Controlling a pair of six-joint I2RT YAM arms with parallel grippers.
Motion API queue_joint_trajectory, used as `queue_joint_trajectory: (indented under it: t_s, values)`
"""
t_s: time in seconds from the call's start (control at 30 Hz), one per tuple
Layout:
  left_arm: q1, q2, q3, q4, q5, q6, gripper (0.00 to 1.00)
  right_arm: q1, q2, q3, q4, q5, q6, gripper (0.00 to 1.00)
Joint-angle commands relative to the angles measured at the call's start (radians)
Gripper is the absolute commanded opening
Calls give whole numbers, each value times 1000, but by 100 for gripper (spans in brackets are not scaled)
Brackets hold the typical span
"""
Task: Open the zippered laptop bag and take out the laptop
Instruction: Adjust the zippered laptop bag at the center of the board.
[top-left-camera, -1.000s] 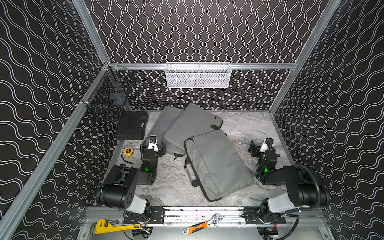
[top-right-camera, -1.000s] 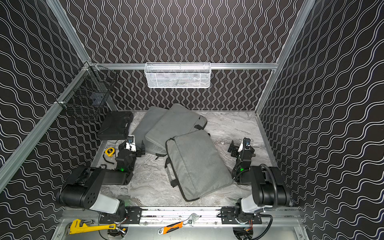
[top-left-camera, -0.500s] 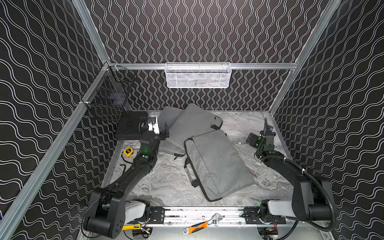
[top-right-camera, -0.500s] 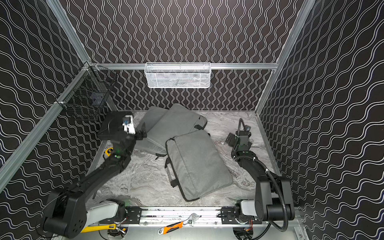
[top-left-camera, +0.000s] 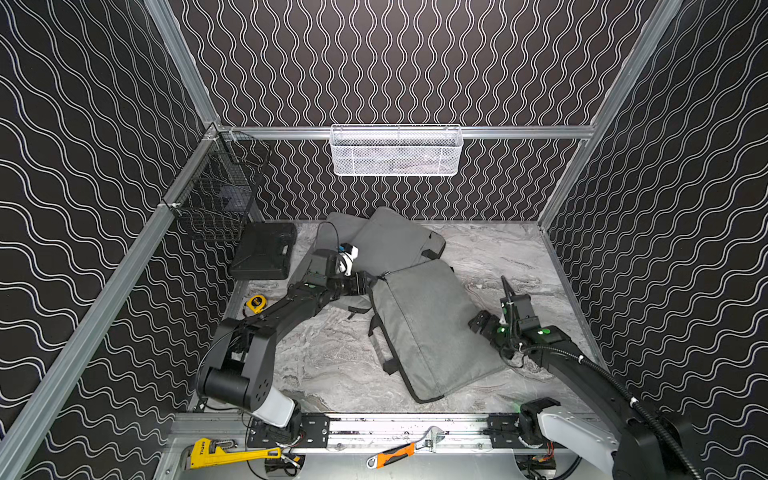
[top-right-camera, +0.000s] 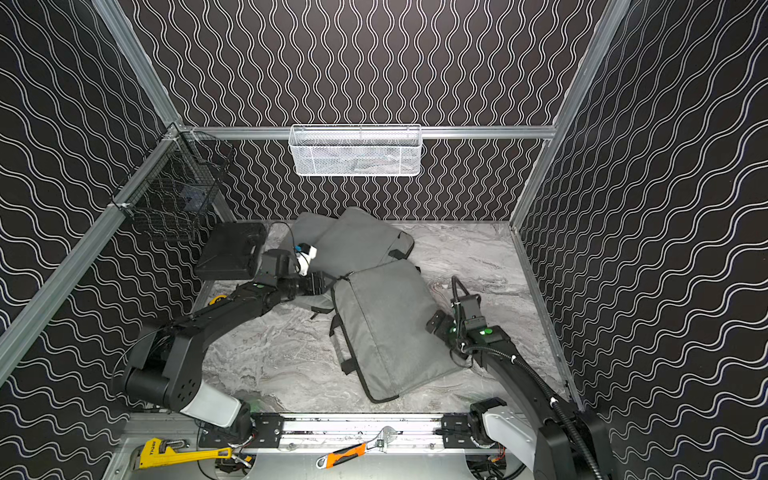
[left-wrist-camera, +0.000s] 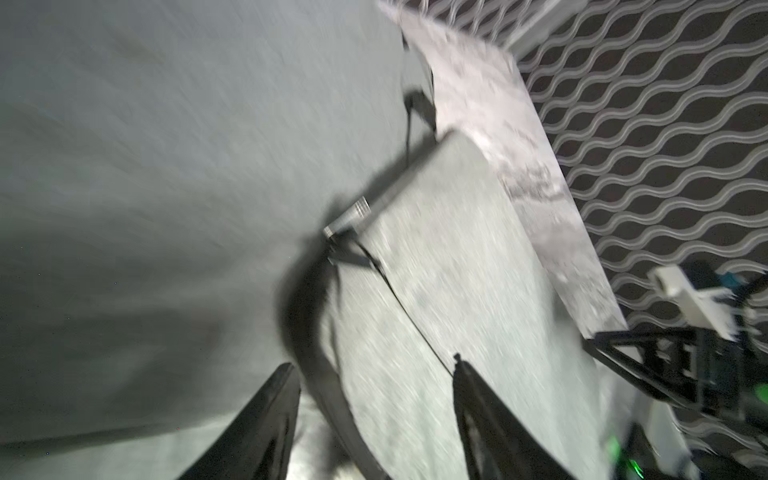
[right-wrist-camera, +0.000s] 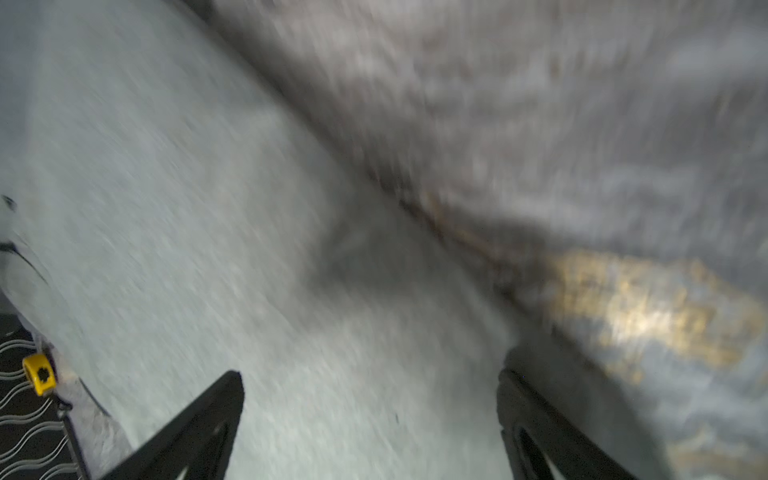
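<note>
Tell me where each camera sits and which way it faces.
Top views: high above the front rail, looking down on the front laptop bag; left gripper and right gripper show.
Left wrist: on left arm, facing the bag's zipper pull; own fingers, right arm show.
Right wrist: on right arm, facing bag and table; own fingers show.
Shared: right wrist and top views show the tape measure.
</note>
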Motion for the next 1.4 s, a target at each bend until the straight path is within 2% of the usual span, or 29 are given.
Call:
queue_joint_trajectory:
  t_s: [0.0,0.23,0.43,0.57,0.67,0.77,0.87,1.0,1.1,1.23,1.37]
  values:
    - [-22,27,-1,-7,100,-30,63,61,-28,-17,-98,-37,157,98]
    - [-72,71,-59,35,134,-78,60,91,-73,-113,-81,-125,239,99]
    - [-79,59,-88,24,121,-79,53,91,41,-111,9,-165,179,99]
    - [-79,9,-89,-37,89,-67,54,57,144,-38,-3,-51,99,99]
    - [-67,-61,-59,-144,15,-44,65,-73,195,5,3,-5,20,99]
    - [-23,-107,-71,-145,28,-52,72,-166,258,64,61,59,-74,99]
    - [20,-112,-101,-116,44,-73,71,-177,387,159,138,175,-155,99]
    - [27,-83,-132,-50,89,-109,69,-178,560,315,185,211,-241,99]
    - [27,-77,-145,-56,102,-119,68,-149,544,395,182,267,-331,99]
    - [27,-100,-155,-82,55,-121,68,-44,462,454,165,358,-509,99]
    - [29,-118,-167,-47,33,-165,68,120,456,509,143,364,-638,98]
